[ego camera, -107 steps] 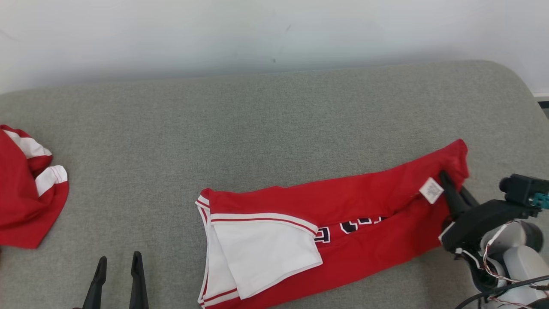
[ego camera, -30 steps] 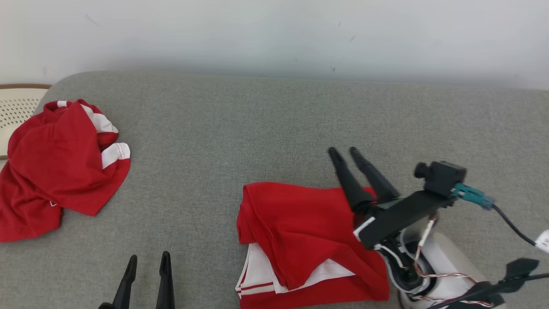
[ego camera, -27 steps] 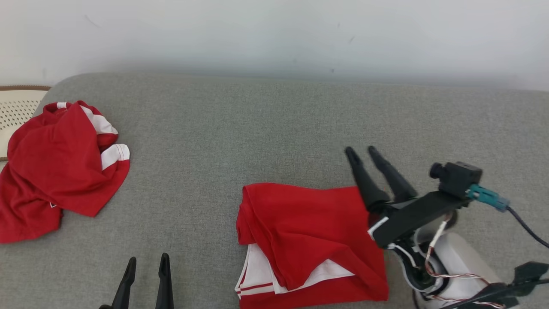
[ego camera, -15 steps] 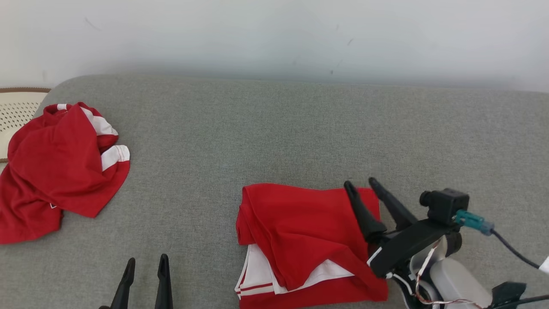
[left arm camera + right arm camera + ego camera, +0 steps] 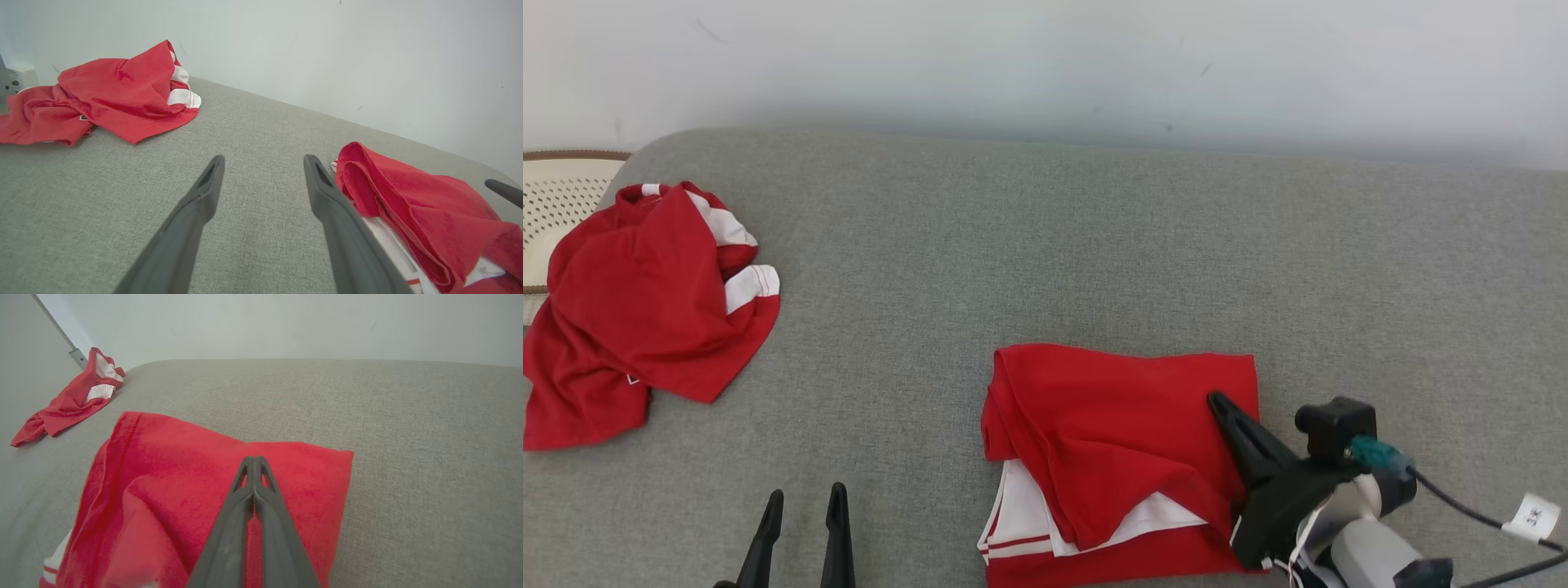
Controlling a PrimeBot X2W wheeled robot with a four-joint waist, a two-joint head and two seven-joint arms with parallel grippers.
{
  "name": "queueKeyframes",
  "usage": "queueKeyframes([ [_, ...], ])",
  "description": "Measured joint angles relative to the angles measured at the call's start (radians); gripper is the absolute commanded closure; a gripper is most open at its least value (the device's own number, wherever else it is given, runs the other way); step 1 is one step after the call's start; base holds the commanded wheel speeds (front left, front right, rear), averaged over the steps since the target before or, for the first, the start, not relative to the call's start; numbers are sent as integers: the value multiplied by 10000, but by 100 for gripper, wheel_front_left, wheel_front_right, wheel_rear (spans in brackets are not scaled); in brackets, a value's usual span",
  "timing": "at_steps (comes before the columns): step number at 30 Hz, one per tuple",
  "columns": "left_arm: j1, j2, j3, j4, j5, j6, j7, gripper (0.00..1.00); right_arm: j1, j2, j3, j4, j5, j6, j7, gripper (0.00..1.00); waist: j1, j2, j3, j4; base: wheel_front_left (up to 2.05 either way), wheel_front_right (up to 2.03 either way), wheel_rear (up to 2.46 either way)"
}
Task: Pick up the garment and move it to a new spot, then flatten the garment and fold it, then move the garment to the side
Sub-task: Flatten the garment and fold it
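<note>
The garment, red with white trim, lies folded in a rough square on the grey padded surface, near its front edge. My right gripper is shut, fingers pressed together, and lies over the garment's right part with nothing seen between the tips. The right wrist view shows the garment under the right gripper. At the lower left my left gripper is open and holds nothing, a little left of the garment in the left wrist view, where the left gripper points across bare fabric.
A second red and white garment lies crumpled at the far left of the surface, also in view as a crumpled heap from the left wrist. A pale perforated object sits beyond the left end. A white wall runs behind.
The right gripper has drawn back towards me over the garment's right side and its fingers have shut. The stretched-out garment of the earliest frame is now folded. The left gripper has not moved.
</note>
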Motion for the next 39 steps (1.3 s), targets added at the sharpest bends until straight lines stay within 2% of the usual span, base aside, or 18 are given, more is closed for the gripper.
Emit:
queueKeyframes([
  [8,-48,0,56,4,-19,-2,0,0,-100,104,767,1691,-520,-2,-911,100,0,0,153,80,0,0,0],
  [14,-53,0,151,0,-19,-2,0,0,-247,430,1653,2186,-619,-2,-1256,100,0,0,153,6,0,0,0],
  [19,-52,0,180,-21,-15,-12,0,0,-376,516,2188,2031,-483,0,-1313,100,0,0,147,-62,0,0,0],
  [26,-49,-2,213,-79,0,-12,0,0,-441,387,1756,1398,-644,2,-1333,100,0,0,172,-119,0,0,0],
  [38,-50,0,165,-109,-36,6,0,0,-230,550,2067,284,-853,2,-1335,100,0,0,201,-27,0,0,0],
  [39,-50,0,161,-109,-38,13,2,0,-198,571,2082,251,-857,2,-1335,97,0,0,203,-13,0,0,0],
])
